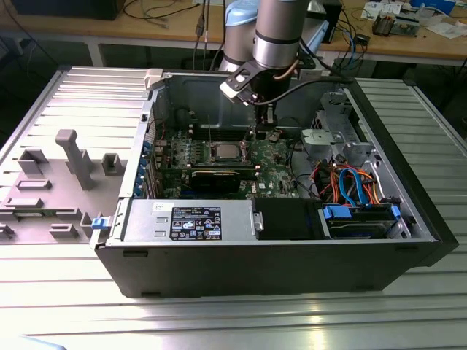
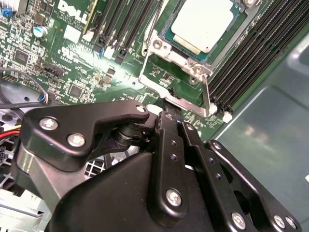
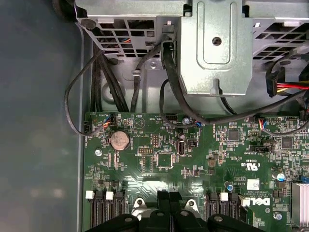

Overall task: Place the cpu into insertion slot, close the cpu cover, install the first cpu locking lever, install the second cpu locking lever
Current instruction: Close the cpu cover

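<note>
The cpu lies flat on the motherboard inside the open computer case, silvery top up. In the second wrist view the cpu sits in the insertion slot, whose silver rim shows at a corner. The silver cpu cover frames it. A thin silver lever stands up beside the frame's lower edge. My gripper hangs to the exterior view's right of the chip. Its black fingers are shut together, with the tips at that silver edge. In the first wrist view the gripper hovers over the board.
Black memory slots flank the socket on both sides. A metal drive cage with black cables stands beyond the board. The power supply and blue cables fill the case's front. Grey fixtures stand on the table.
</note>
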Controlling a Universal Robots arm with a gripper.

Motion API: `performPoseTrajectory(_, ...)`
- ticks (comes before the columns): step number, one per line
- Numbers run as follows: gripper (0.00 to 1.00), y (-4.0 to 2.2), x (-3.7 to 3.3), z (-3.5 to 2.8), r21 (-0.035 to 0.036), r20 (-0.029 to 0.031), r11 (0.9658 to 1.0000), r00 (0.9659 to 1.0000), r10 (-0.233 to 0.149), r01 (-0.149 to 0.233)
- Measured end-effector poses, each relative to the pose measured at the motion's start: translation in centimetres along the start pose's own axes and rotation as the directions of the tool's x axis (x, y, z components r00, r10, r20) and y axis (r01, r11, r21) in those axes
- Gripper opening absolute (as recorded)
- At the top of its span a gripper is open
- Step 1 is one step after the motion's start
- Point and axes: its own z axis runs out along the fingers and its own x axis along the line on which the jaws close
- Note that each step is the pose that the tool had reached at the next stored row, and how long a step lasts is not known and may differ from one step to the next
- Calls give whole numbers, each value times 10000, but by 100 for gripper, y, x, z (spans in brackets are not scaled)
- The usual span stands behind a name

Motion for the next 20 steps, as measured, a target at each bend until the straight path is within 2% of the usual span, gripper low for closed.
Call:
performPoseTrajectory(4, 11, -52, 1, 0, 0, 0, 10000, 10000, 1, -1)
performPoseTrajectory(13, 11, -115, 3, 0, -1, 0, 10000, 10000, 1, -1)
performPoseTrajectory(20, 11, -130, 3, 0, -1, -1, 10000, 10000, 2, -2)
